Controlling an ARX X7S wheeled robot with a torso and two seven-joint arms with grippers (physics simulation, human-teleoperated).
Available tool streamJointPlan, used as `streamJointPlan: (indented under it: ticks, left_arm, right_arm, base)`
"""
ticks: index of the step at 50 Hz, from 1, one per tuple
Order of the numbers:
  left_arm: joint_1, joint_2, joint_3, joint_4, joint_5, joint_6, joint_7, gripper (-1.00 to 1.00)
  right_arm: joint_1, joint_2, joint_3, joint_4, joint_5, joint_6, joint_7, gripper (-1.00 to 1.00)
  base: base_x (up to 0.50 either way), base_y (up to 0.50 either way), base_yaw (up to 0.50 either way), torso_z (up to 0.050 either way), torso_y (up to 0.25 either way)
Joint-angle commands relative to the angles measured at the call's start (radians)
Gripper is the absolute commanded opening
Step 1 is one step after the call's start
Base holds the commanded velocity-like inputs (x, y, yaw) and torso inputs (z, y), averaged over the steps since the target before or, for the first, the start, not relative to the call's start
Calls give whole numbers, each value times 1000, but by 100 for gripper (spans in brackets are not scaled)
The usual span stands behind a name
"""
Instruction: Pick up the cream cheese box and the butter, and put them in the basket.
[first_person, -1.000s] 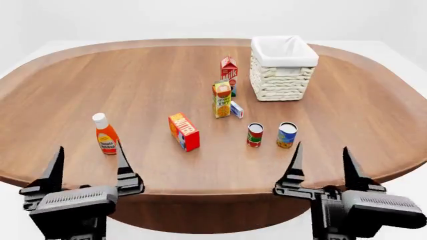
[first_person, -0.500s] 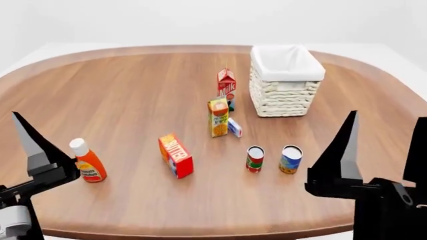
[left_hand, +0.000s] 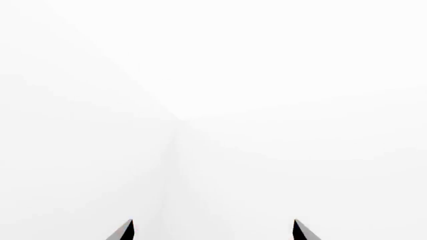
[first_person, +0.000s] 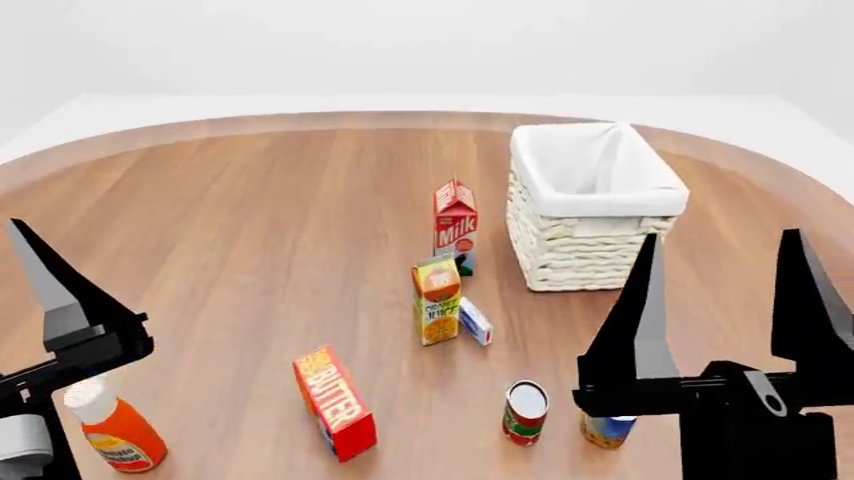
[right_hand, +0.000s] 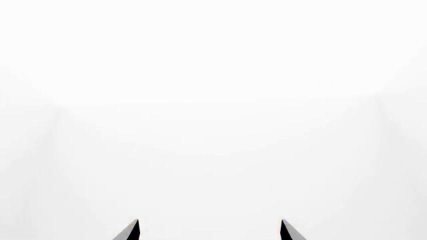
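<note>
The butter (first_person: 334, 401), a red-orange box with yellow lettering, lies on the wooden table at the near centre-left. The small blue-and-white cream cheese box (first_person: 475, 322) lies right beside the orange juice carton (first_person: 437, 300). The woven basket (first_person: 587, 245) with a white liner stands at the back right, empty. My right gripper (first_person: 722, 235) is open, raised at the near right, fingertips up. Only one finger (first_person: 60, 300) of my left gripper shows at the near left. In the wrist views, the left gripper (left_hand: 213, 222) and right gripper (right_hand: 209, 222) are open and empty, facing blank white.
A red-white milk carton (first_person: 455, 215) stands behind the juice carton. A ketchup bottle (first_person: 114, 432) stands at the near left below my left finger. One can (first_person: 525, 412) stands near centre; a second can (first_person: 607, 430) is partly hidden behind my right gripper.
The head view has shifted forward and down over the table, so the objects sit lower in the picture. Both grippers have risen higher in view. Nothing was grasped.
</note>
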Motion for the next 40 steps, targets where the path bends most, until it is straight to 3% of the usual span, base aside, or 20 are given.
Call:
streamJointPlan:
  ticks: [1,40]
  left_arm:
    - [2,12,-15,-5,10,8,18,100]
    - [8,-14,13,10,8,2,-7,100]
  right_arm:
    - [0,-5,8,-4,-26,1,-24,100]
    - [-2,17,-33,-7,-44,-1,-12,100]
  base:
    - [500,0,0,0,0]
    - [500,0,0,0,1]
